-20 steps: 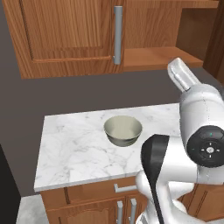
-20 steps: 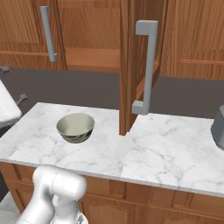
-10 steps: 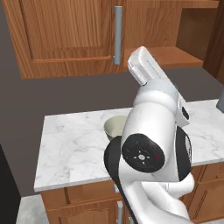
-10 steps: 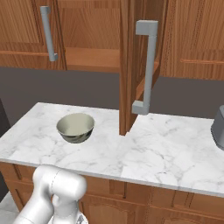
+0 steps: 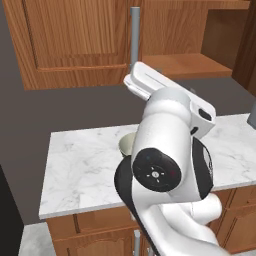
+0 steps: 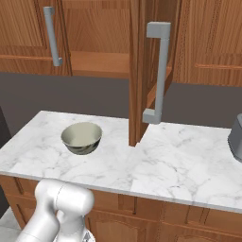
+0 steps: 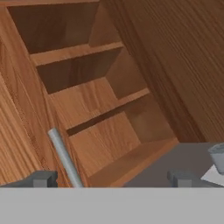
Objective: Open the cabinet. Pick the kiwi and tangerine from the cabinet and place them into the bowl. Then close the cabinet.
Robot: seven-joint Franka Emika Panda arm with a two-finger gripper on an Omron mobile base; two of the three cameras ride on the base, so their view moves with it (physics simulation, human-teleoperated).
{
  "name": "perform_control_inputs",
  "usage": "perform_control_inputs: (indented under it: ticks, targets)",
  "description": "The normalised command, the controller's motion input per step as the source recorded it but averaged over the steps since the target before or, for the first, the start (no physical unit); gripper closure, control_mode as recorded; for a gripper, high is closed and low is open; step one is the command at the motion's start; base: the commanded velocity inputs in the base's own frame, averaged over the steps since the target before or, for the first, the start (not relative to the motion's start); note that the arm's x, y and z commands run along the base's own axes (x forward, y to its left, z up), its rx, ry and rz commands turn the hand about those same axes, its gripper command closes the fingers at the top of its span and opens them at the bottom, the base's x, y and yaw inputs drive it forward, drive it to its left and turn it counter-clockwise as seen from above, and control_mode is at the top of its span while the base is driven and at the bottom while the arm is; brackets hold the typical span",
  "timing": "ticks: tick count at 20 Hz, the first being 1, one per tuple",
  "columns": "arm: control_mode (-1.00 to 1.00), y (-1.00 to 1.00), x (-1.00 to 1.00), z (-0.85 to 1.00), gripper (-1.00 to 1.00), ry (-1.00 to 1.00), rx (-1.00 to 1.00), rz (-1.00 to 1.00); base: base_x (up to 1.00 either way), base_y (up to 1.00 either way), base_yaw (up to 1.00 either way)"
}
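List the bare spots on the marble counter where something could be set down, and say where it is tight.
Free: the marble counter between the open cabinet door and the grey object at the right edge; also the strip left of the bowl. Tight: the gap between bowl and door edge, with the door hanging well above the counter.

The bowl (image 6: 82,137) sits on the counter (image 6: 179,163), left of the open cabinet (image 6: 99,33) door (image 6: 142,71) that juts forward over it. A shelf (image 7: 74,52) lies inside the cabinet.

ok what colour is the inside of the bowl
Pale cream inside the bowl, with a grey-beige outside; the right base view shows it best.
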Motion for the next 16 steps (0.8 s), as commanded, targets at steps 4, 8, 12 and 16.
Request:
perform_control_inputs:
  ticks: [4,8,12,16]
  targets:
    - [-1.00,0.01,0.08,0.00,-1.00,0.06,-0.14,0.00,0.00,0.00,0.00]
    - [-1.00,0.01,0.20,0.00,-1.00,0.12,-0.12,0.00,0.00,0.00,0.00]
    - [-1.00,0.00,0.11,0.00,-1.00,0.10,-0.11,0.00,0.00,0.00,0.00]
    - [-1.00,0.00,0.09,0.00,-1.00,0.09,-0.06,0.00,0.00,0.00,0.00]
